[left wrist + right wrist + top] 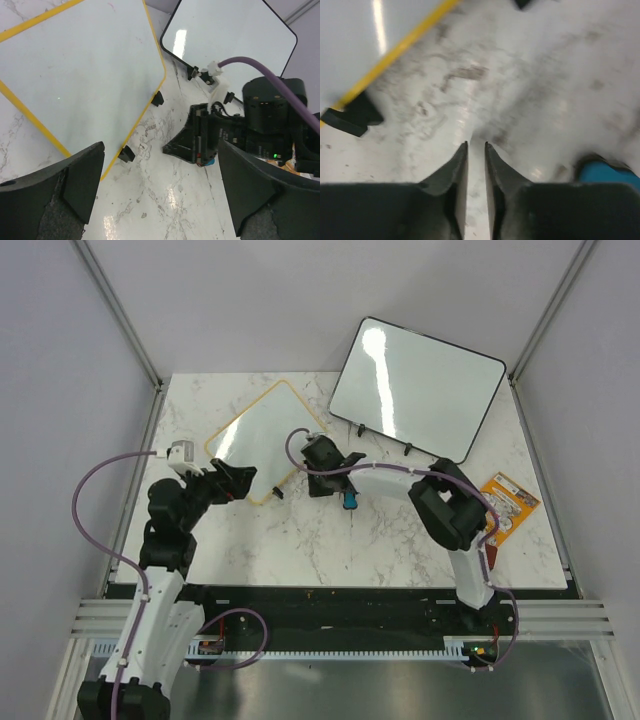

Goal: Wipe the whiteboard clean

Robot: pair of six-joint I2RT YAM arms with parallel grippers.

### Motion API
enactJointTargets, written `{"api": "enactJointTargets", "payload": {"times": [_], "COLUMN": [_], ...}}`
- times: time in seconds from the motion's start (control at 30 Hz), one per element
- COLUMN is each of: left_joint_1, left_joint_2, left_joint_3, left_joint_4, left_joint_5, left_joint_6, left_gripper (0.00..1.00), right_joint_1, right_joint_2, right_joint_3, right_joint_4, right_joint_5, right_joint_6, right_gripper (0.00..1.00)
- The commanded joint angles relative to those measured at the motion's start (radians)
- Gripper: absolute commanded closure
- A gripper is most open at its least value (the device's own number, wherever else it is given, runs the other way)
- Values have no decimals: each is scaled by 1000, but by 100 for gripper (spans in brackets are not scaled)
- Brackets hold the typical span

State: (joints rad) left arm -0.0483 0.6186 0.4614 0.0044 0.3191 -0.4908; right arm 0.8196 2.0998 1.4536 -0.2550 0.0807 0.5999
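The whiteboard (255, 440) is a small square white board with a thin yellow frame, lying at the table's left-middle. Its surface (80, 75) looks blank, with no handwriting visible. Black clips (126, 154) sit on its right edge. My left gripper (235, 480) hovers at the board's near corner, open and empty (160, 195). My right gripper (320, 483) is just right of the board, over bare marble. Its jaws are nearly closed with nothing between them (476, 145). A small blue object (349, 501) lies beside it (607, 172).
A larger black-framed glossy blank board (415, 390) lies tilted at the back right, its near edge on black clips (360, 428). An orange packet (505, 505) lies at the right edge. The marble table (330, 540) is bounded by grey walls on three sides.
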Motion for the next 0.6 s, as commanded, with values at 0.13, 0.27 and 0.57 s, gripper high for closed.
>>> {"api": "enactJointTargets", "payload": {"times": [0.13,0.27,0.57], "left_joint_1": [-4,-5,-9], "left_joint_2": [98,127,118], "left_joint_3": [46,40,-6], "left_joint_4": [28,52,144], "left_joint_5": [107,127,149], "left_joint_6": [20,12,18], "left_gripper": [0,0,0], "right_joint_1": [-62,-109,-145], "right_joint_2": [-478,-662,-994], "right_joint_3": [-238,-379,-601], "right_joint_4": [-33,60,183], "right_joint_5": [243,208,344], "right_joint_6": [-95,-110,-186], "right_gripper": [18,2,2]}}
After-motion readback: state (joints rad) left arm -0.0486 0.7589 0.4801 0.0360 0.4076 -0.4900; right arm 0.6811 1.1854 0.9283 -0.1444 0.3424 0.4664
